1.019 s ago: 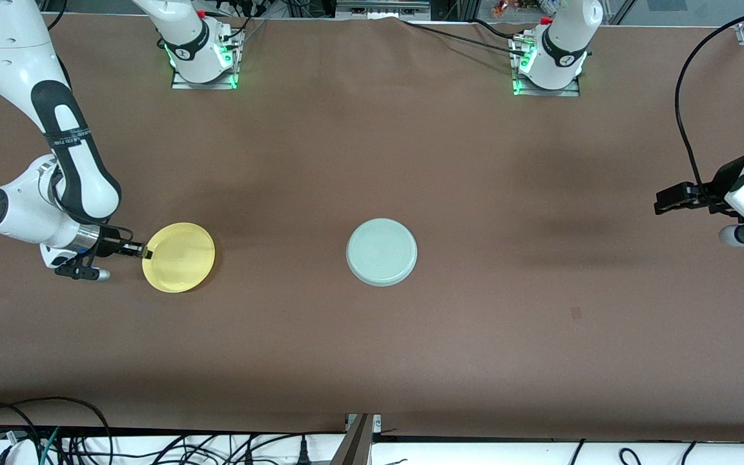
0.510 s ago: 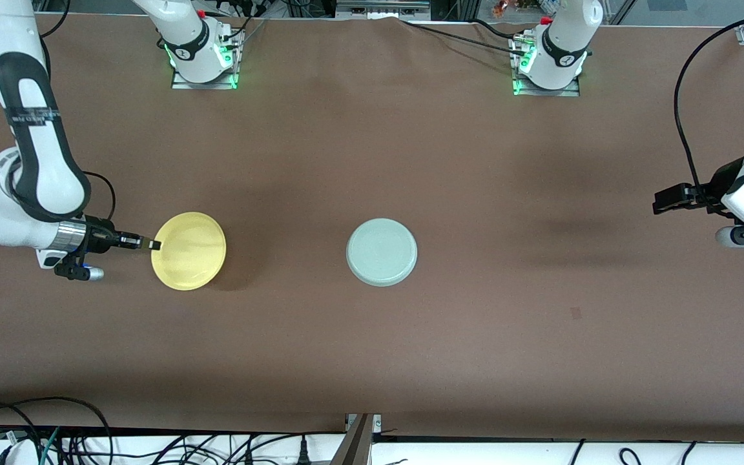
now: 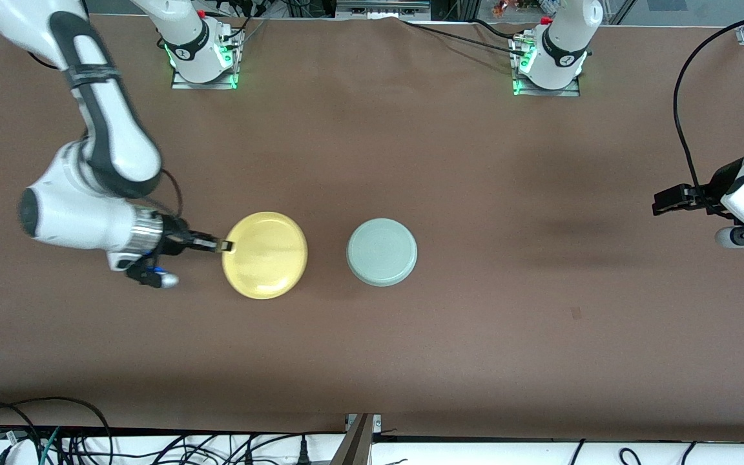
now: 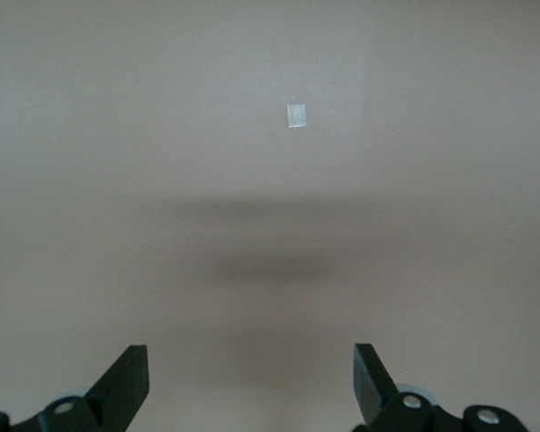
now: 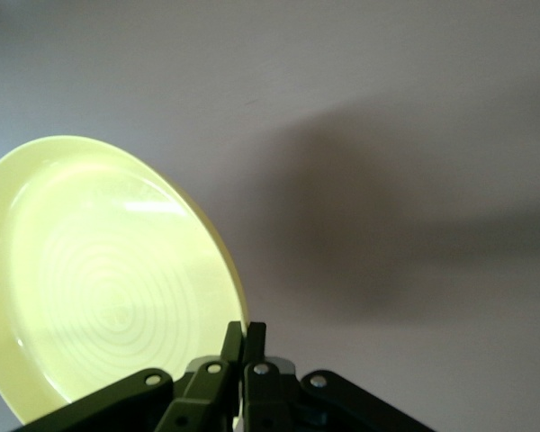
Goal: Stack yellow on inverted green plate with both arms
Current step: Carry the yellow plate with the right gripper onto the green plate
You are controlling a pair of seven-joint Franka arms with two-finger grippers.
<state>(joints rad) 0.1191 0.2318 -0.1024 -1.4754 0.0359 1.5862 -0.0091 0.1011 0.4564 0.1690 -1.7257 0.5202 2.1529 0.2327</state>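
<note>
**Fingers clamped on yellow's rim**

Right gripper [image 3: 223,246] pinches yellow [image 3: 266,255] at its nine o'clock edge, carrying it over the counter [image 3: 475,336], just beside the green plate [image 3: 382,252]. Left gripper [image 3: 664,201] waits, fingers apart. Next: centre, lower.

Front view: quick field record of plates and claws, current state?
yellow plate: held by its rim, lifted, beside the green plate toward the right arm's end
green plate: upside down on table, mid-table, uncovered
right claw: shut on yellow plate rim
left claw: open, empty, waiting at the left arm's end
stack: not yet done
</note>
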